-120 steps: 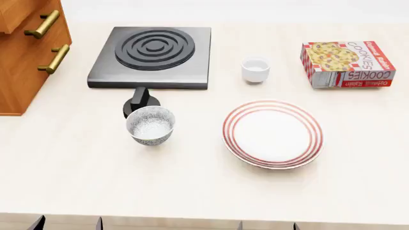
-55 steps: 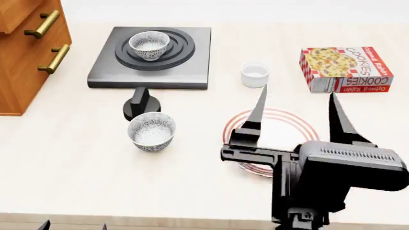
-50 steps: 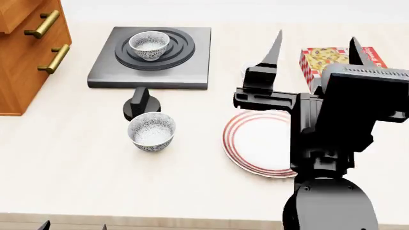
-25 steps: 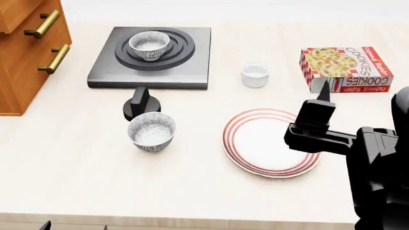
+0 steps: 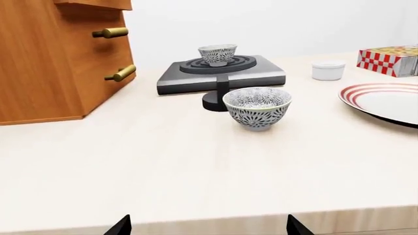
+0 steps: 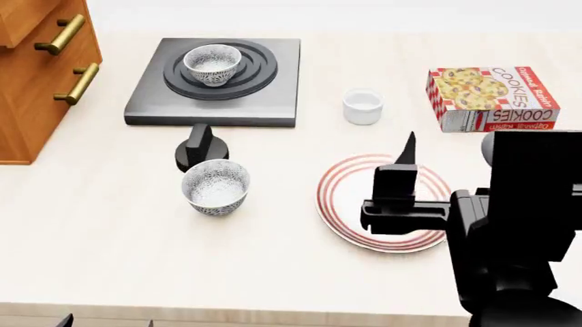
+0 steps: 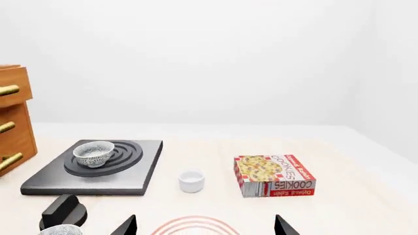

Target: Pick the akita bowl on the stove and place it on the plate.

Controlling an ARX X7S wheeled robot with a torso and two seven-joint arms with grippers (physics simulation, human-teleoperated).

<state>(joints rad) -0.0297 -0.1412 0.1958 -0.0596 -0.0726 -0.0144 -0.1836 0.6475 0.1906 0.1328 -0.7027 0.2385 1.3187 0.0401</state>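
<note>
The akita bowl sits upright on the stove, right on the burner rings. A 2nd speckled bowl stands on the tabletop just in front of the knob. The right gripper hangs over the plate with its fingers spread wide and nothing between them. The left gripper shows only 2 finger tips at the tabletop's near edge, set wide apart and holding nothing. Beyond the plate, a white cup stands beside a cookie box. A wooden cabinet stands left of the stove.
</note>
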